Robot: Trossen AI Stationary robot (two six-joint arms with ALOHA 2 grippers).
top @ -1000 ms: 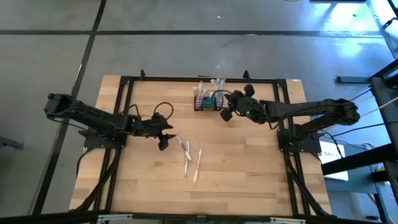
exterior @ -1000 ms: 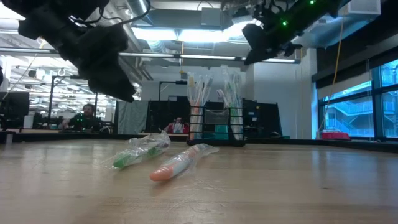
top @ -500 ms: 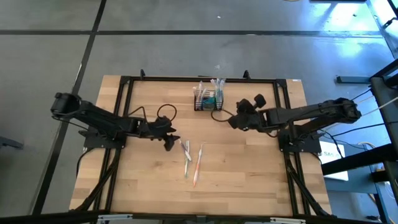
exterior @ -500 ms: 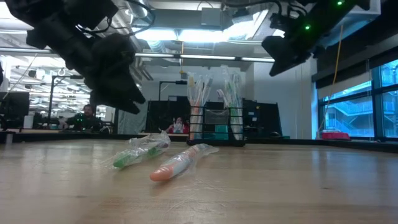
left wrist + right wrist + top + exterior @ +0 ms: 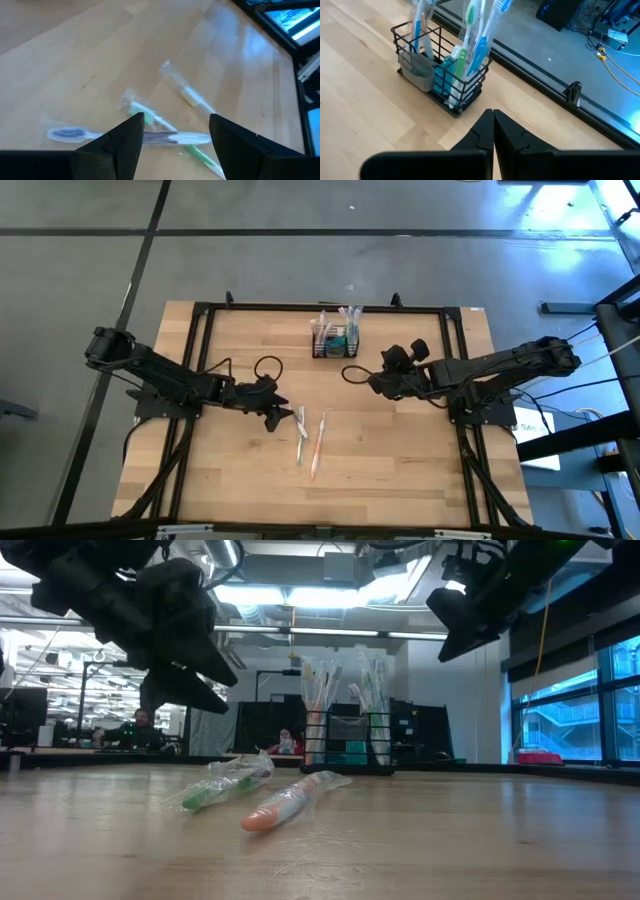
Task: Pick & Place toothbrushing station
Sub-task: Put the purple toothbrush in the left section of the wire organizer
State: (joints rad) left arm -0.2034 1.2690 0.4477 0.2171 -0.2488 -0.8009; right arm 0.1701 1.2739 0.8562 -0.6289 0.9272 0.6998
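The toothbrushing station (image 5: pixel 334 340), a small black wire caddy, stands on its base at the table's far middle; it also shows in the right wrist view (image 5: pixel 445 95) and the low view (image 5: pixel 347 745). It holds upright toothbrushes (image 5: pixel 476 35) and teal tubes (image 5: pixel 446 75). My right gripper (image 5: pixel 378 383) is shut and empty, in the air to the caddy's near right (image 5: pixel 493 114). My left gripper (image 5: pixel 282 414) is open and empty, hovering just left of several wrapped toothbrushes (image 5: pixel 308 435) that lie flat on the table (image 5: pixel 175 120).
The loose wrapped toothbrushes lie near the table's middle (image 5: pixel 290 802) (image 5: pixel 186 95). A black frame rail (image 5: pixel 320 307) runs along the table's far edge behind the caddy. Bare wood (image 5: pixel 400 470) lies at the near right.
My right gripper has drawn back from beside the caddy toward the table's near and right edges. My left gripper has gone toward the table's right edge, closer to the loose toothbrushes. The caddy and the toothbrushes have stayed where they were.
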